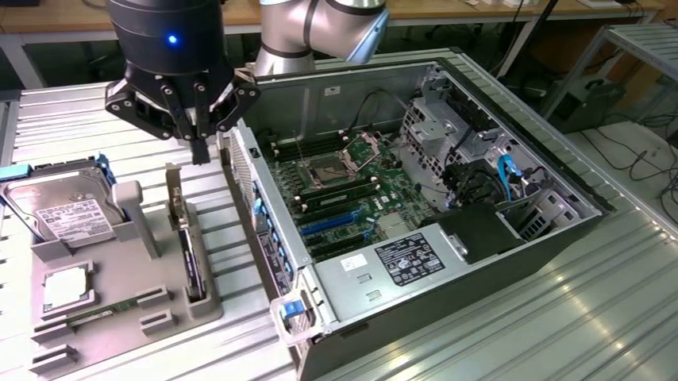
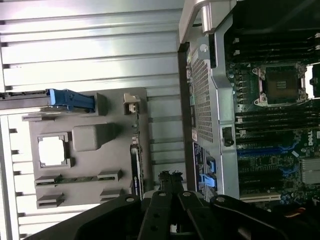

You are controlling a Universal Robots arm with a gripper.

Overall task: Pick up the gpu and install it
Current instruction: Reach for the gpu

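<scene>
One grey fixture tray [image 1: 148, 270] sits at the exterior view's left, carrying a hard drive [image 1: 66, 216] and, along its edge nearest the case, the gpu [image 1: 190, 258] standing on edge in its slot. I see the gripper [image 1: 200, 155] poised above the gap between tray and case, fingers pressed together, gripping nothing. Further right lies the open computer case [image 1: 477, 302], motherboard [image 1: 350, 190] exposed.

Readable text: "DELL" on the motherboard
White label [image 1: 71, 221] on the silver boxy hard drive [image 1: 38, 195] at nine o'clock and black-and-white sticker [image 1: 408, 259] on the grey power-supply box [image 1: 355, 279] at five o'clock: print is too small.
</scene>
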